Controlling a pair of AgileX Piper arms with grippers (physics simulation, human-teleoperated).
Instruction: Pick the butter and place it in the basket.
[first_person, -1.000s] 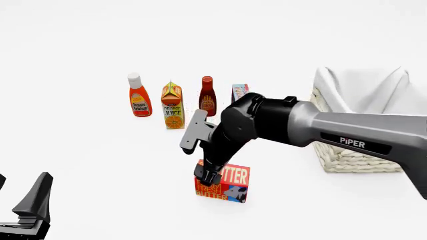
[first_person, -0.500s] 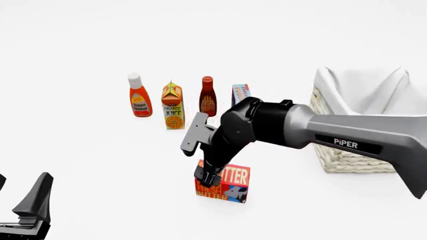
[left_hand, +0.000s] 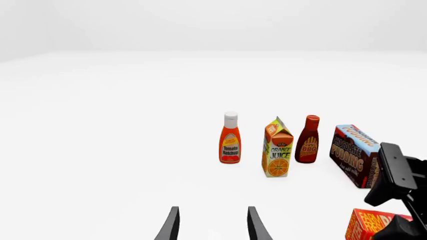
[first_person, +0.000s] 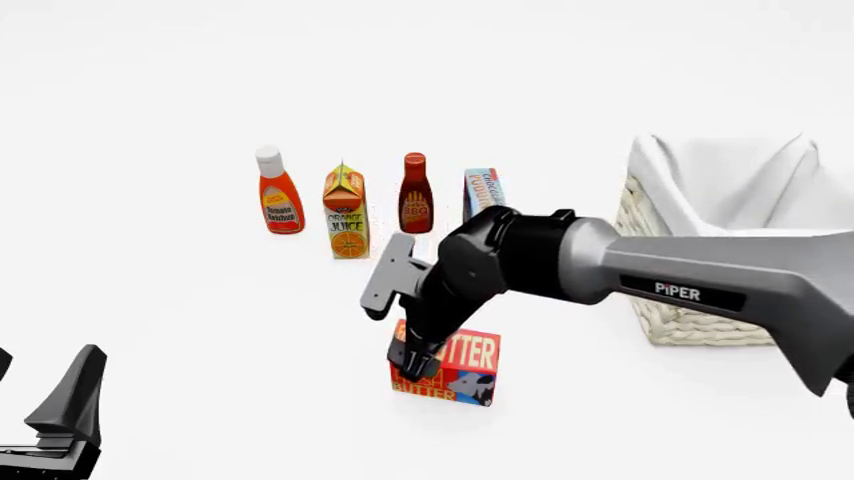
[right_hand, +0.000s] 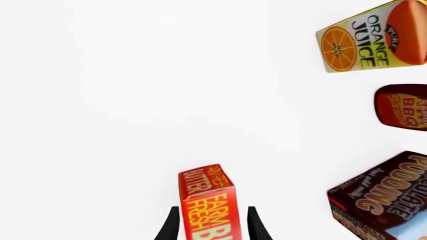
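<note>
The butter (first_person: 454, 367), a red-orange box with yellow lettering, stands on the white table in the middle foreground. My right gripper (first_person: 419, 368) reaches down over its left end. In the right wrist view the butter (right_hand: 205, 200) stands between the two open fingers (right_hand: 171, 224), with a small gap showing on one side. The cream wicker basket (first_person: 694, 320) with white cloth lining stands to the right. My left gripper (first_person: 60, 415) is open and empty at the bottom left, far from the butter. The butter's corner also shows in the left wrist view (left_hand: 369, 226).
Behind the butter stands a row: a ketchup bottle (first_person: 279, 195), an orange juice carton (first_person: 346, 215), a BBQ sauce bottle (first_person: 416, 195) and a chocolate pudding box (first_person: 483, 188). The pudding box (right_hand: 380, 195) is well behind the right gripper.
The right arm has sunk a little, bringing the gripper lower around the butter. The butter and the left arm have not moved.
</note>
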